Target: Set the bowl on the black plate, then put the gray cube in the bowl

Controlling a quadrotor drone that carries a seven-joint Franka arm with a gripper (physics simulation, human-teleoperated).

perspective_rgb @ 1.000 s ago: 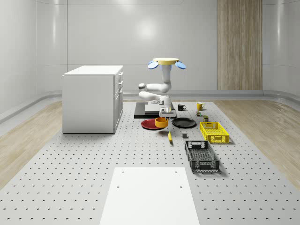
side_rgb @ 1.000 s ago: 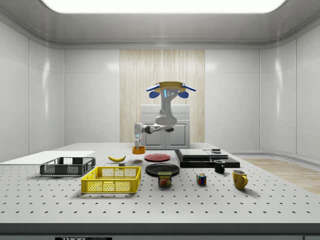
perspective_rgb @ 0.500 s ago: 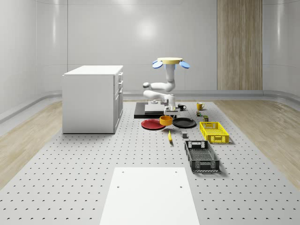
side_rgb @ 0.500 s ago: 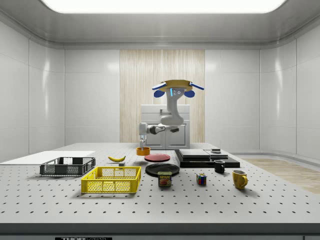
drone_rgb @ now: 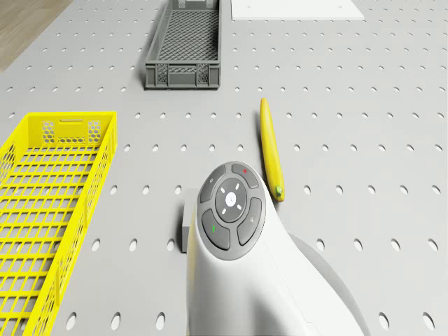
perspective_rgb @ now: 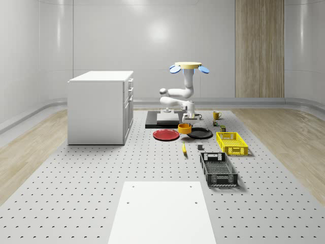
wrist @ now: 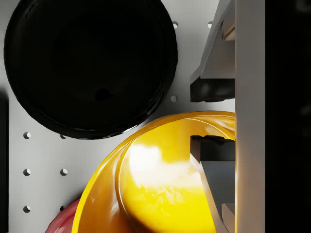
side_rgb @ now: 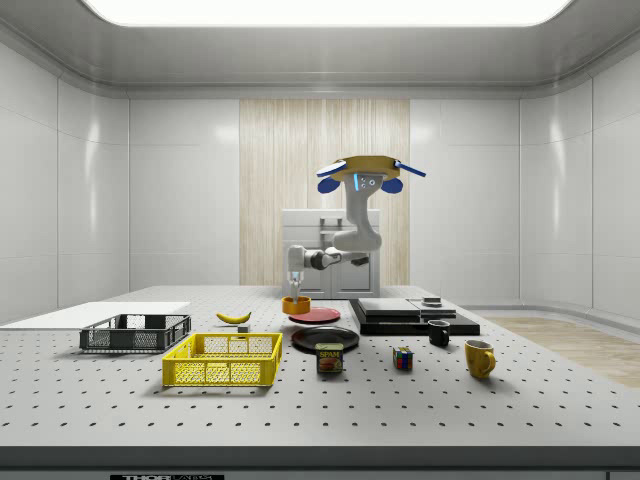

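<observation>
The drone (perspective_rgb: 188,66) hovers above the table (perspective_rgb: 101,173), its arm reaching down. The gripper (wrist: 212,117) clamps the rim of the yellow bowl (wrist: 160,179), one finger inside, one outside. The bowl hangs upright, mouth upward, just beside the black plate (wrist: 87,63) and above the bare table.

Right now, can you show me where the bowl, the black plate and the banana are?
bowl (wrist: 160,194): wrist view, on its shiny yellow inside.
black plate (wrist: 87,63): wrist view, on its dark middle.
banana (drone_rgb: 270,147): drone view, on the middle of its yellow length.
</observation>
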